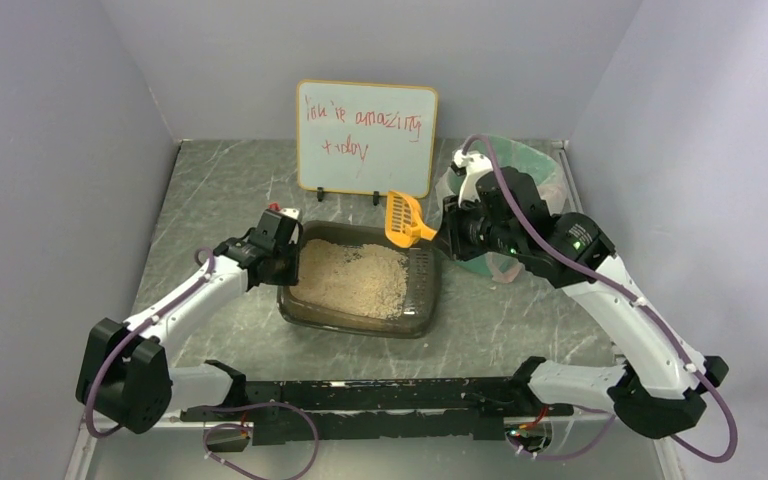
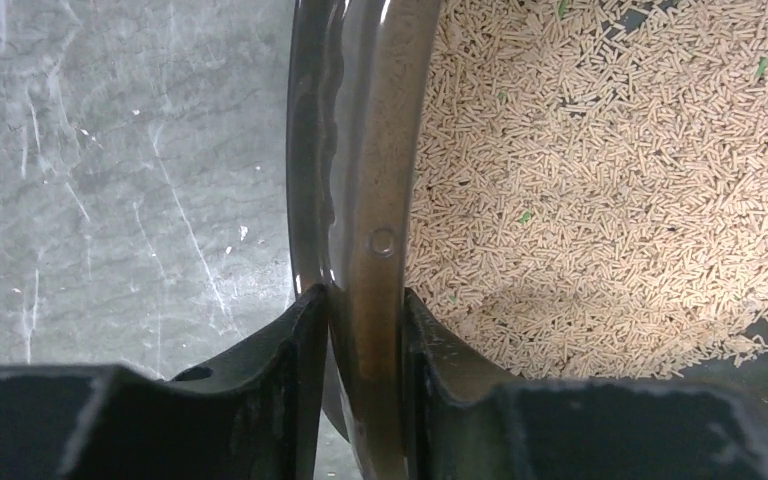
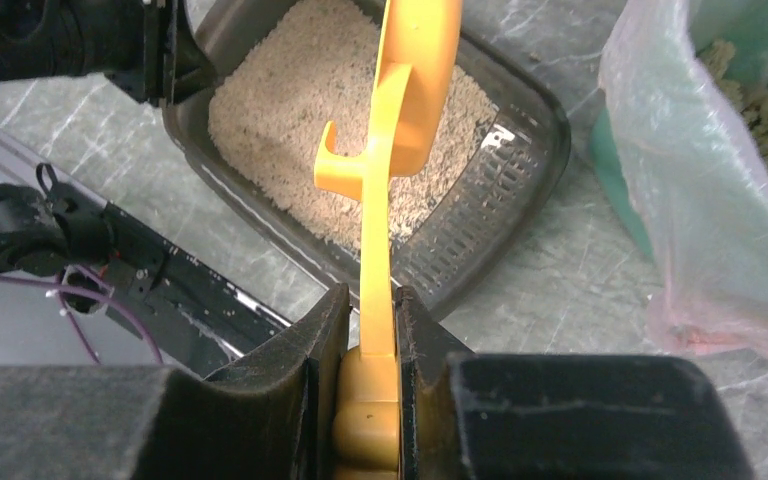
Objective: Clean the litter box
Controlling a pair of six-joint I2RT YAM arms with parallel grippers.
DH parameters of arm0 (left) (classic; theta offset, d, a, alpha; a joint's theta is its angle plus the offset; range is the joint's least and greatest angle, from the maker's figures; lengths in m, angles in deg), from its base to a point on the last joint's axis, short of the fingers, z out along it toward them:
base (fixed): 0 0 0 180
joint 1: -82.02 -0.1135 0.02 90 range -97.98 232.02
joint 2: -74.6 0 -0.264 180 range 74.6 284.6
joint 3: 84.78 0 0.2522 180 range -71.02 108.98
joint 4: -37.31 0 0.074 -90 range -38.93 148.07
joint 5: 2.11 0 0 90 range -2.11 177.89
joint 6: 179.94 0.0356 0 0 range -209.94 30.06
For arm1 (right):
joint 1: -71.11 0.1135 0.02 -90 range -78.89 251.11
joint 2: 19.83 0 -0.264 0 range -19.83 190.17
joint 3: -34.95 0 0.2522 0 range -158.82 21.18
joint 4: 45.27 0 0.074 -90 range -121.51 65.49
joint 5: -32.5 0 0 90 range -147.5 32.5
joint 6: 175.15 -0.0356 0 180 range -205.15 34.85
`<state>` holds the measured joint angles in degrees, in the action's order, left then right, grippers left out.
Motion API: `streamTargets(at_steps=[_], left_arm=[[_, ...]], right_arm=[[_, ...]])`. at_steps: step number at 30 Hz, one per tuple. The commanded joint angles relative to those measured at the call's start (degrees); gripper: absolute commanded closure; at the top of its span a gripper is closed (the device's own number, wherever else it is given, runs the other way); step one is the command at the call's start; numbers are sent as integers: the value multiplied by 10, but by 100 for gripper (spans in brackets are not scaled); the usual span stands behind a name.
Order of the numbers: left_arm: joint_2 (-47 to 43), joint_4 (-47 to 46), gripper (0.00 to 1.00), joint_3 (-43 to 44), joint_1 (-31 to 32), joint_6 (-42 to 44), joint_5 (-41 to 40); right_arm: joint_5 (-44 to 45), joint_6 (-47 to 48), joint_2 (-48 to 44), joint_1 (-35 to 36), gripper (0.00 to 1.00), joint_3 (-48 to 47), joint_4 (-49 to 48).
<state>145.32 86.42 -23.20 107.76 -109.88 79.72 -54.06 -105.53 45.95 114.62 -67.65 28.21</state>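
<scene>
Your right end effector (image 3: 370, 310), clenched on the scoop (image 1: 406, 218), hangs just past the grate end of the box (image 1: 358, 328). The litter lies below and to its left, and the box's long axis runs off toward your left arm. Your left end effector (image 2: 365, 325) pinches the opposite end wall, its forearm low over the bench (image 1: 500, 330).

My left end effector (image 2: 365, 312) clamps the litter box (image 1: 360, 325) at its left rim, blocking that side. My right end effector (image 3: 370, 335) and its yellow scoop (image 1: 406, 220) hang over the grate end. The whiteboard (image 1: 365, 135) walls off the far side and the green bin (image 1: 532, 165) the right rear. The bench (image 1: 215, 190) lies open at far left.
</scene>
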Motion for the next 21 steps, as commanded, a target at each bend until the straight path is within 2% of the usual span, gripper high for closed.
streamTargets(at_steps=[1,4,9,21], left_arm=[[22,-8,72,15,4,-3,31],[26,-8,82,14,5,-3,30],[25,-9,94,14,4,-4,26],[14,-9,95,14,5,-3,28]], right_arm=[[-32,-8,-29,2,100,34,-39],[-53,2,-27,2,100,50,-30],[-38,13,18,4,100,57,22],[4,-11,164,31,100,31,65]])
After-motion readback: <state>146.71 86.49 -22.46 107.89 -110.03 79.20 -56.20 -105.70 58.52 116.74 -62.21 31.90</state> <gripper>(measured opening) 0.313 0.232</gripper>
